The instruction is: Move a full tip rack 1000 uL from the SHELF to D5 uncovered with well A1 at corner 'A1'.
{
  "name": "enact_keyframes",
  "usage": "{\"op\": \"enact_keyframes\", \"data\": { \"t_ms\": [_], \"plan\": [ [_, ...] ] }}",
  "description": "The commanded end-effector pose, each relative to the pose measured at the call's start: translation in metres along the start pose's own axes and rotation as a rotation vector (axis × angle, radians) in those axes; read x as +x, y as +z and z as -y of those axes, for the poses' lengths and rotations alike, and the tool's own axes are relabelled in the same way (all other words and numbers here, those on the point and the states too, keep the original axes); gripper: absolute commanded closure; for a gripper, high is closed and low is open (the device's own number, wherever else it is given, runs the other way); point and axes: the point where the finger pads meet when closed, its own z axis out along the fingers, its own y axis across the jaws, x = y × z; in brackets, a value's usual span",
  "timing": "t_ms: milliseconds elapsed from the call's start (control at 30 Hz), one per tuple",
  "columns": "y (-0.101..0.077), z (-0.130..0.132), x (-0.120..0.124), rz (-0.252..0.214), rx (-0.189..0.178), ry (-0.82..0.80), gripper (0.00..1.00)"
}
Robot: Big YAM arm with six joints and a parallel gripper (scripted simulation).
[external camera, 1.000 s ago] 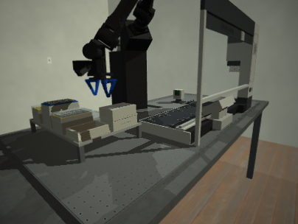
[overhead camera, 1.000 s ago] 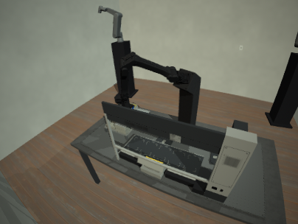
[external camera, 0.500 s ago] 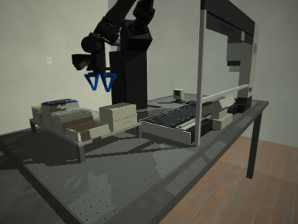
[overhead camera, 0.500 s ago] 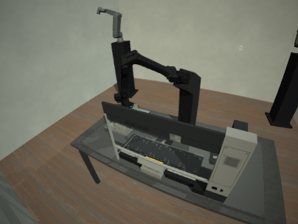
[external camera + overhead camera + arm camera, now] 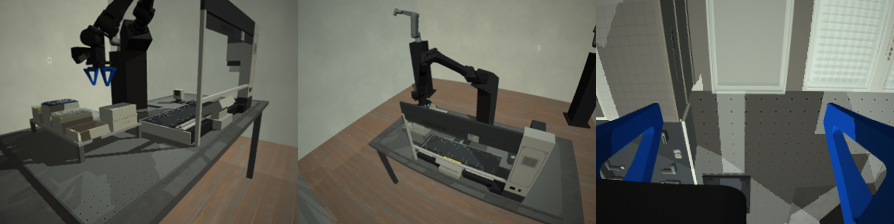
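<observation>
My gripper (image 5: 99, 77) is open and empty, its blue fingers hanging well above the shelf (image 5: 85, 127). In the wrist view the fingers frame bare table just in front of the shelf. Beyond them lies a pale covered item (image 5: 750, 35), and to its right an uncovered rack with a fine white grid (image 5: 852, 36). In the exterior view a blue-edged rack (image 5: 59, 103) and a yellow-edged rack (image 5: 71, 114) stand on the shelf. The deck (image 5: 177, 114) is to the right.
A pale stacked block (image 5: 119, 115) and an open low box (image 5: 88, 130) also sit on the shelf. The tall gantry frame (image 5: 201, 74) stands over the deck. A small box with a green face (image 5: 178, 93) sits behind the deck. The arm's black column (image 5: 129, 66) rises behind the shelf.
</observation>
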Motion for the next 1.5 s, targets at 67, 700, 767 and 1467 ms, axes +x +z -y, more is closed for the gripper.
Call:
{"op": "enact_keyframes", "data": {
  "t_ms": [67, 700, 767, 1467],
  "plan": [
    [-0.022, 0.003, -0.008, 0.023, 0.005, -0.008, 0.00],
    [-0.051, 0.000, -0.010, 0.027, 0.002, -0.012, 0.00],
    [-0.054, 0.001, -0.008, 0.024, 0.004, -0.010, 0.00],
    [-0.085, 0.001, -0.007, 0.024, 0.005, -0.010, 0.00]
  ]
}}
